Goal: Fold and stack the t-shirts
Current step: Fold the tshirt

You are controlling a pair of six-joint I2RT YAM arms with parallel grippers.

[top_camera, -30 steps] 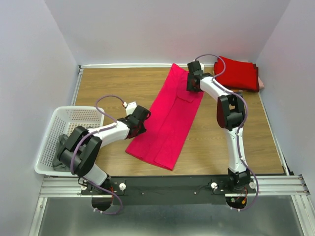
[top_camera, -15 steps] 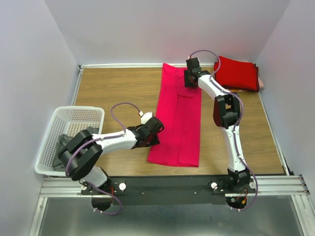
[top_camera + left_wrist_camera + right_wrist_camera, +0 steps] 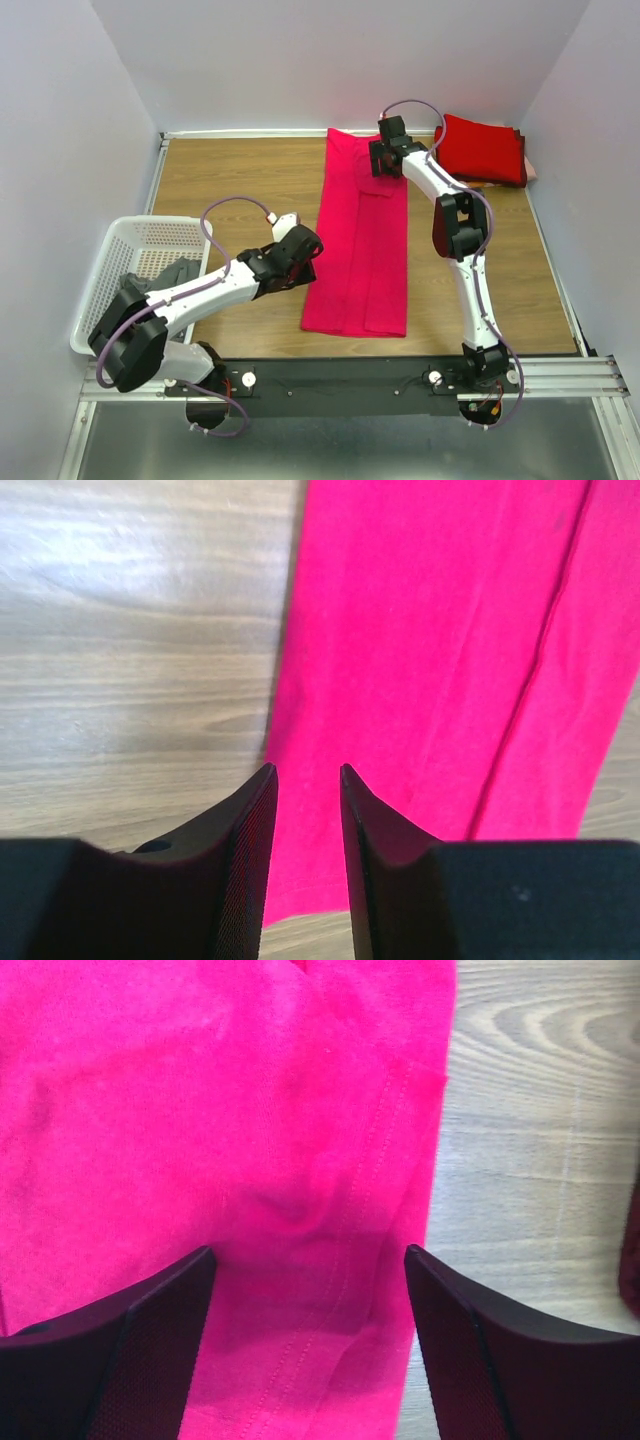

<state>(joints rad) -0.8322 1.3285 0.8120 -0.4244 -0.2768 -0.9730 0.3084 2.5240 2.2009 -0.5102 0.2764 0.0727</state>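
Observation:
A bright pink-red t-shirt [image 3: 360,240], folded into a long strip, lies flat down the middle of the table. My left gripper [image 3: 300,252] is at its left edge near the near end. In the left wrist view the left gripper [image 3: 305,770] has its jaws a narrow gap apart with nothing between them, above the shirt [image 3: 430,630]. My right gripper [image 3: 385,160] is over the shirt's far right part. In the right wrist view the right gripper [image 3: 310,1252] is wide open and empty above the cloth [image 3: 200,1080]. A stack of deeper red folded t-shirts [image 3: 487,150] sits at the back right.
A white lattice basket [image 3: 115,260] with grey cloth [image 3: 170,275] inside stands at the left edge. Bare wooden table [image 3: 230,180] lies left of the shirt and also to its right [image 3: 500,270]. White walls enclose the table on three sides.
The pink shirt has swung from a diagonal to lying straight front to back. My left gripper dragged its near end rightward, then drew back up and left. My right gripper shifted slightly toward the back.

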